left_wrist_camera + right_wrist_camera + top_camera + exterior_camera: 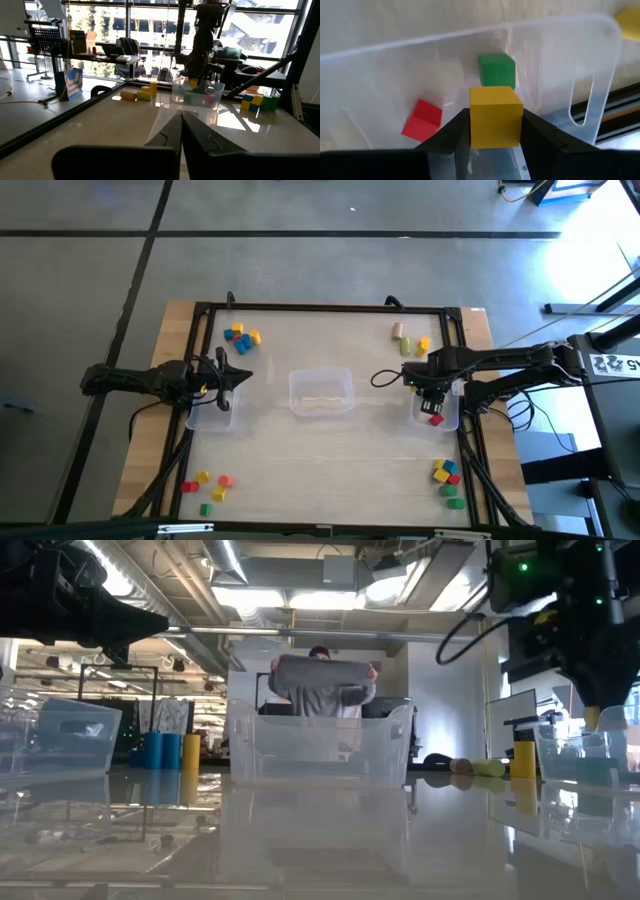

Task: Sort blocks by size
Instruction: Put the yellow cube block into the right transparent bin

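My right gripper [432, 390] hangs over the clear bin [440, 412] at the table's right and is shut on a yellow block [495, 115]. Below it, a green block [496, 70] and a red block [422, 119] lie on that bin's floor. My left gripper [238, 375] waits shut and level at the table's left, above another clear bin [212, 412]. Loose blocks rest on the table in groups: far left [240, 337], far right [410, 342], near left [205, 485] and near right [448, 480]. My right gripper pinches the yellow block by two opposite side faces [474, 122] between its two fingers. The fingers come from above and point down. The block sits level in the hold, lifted clear above the bin's floor.
A third clear bin [320, 392] stands at the table's middle. A dark frame [320, 308] runs around the work surface. In the low view a person [320, 680] stands beyond the table's far edge.
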Controlling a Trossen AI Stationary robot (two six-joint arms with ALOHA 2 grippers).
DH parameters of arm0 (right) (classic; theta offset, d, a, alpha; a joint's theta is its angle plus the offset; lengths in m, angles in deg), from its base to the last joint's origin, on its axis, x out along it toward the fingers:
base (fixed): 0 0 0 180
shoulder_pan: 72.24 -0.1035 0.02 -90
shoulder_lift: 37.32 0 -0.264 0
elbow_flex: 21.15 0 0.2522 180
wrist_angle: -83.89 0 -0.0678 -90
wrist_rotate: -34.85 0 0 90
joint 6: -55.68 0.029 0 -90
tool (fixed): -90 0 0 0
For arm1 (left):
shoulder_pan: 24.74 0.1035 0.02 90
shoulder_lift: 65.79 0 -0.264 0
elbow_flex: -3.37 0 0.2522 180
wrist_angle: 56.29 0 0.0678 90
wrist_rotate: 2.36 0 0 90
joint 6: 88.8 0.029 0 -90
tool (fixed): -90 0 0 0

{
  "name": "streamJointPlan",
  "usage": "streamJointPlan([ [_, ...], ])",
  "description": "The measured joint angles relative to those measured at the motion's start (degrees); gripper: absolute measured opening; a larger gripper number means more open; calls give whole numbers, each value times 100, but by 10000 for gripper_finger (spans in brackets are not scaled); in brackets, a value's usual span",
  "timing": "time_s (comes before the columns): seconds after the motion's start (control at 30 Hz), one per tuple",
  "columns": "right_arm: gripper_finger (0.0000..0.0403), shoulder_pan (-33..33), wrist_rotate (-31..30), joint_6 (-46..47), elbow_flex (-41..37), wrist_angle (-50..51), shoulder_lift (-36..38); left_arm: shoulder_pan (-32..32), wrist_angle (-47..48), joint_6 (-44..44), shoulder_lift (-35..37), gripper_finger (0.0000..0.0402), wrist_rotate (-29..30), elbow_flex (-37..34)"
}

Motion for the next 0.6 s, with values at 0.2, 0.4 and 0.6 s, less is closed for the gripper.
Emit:
streamJointPlan([
  [0.2,141,15,-3,0,-305,-326,0,2,0,0,-2,5,0,0],
  [0.4,181,15,-59,109,-431,-460,0,2,0,0,-2,5,0,-2],
  [0.6,240,15,-50,82,-425,-554,0,2,0,0,-2,5,0,0],
])
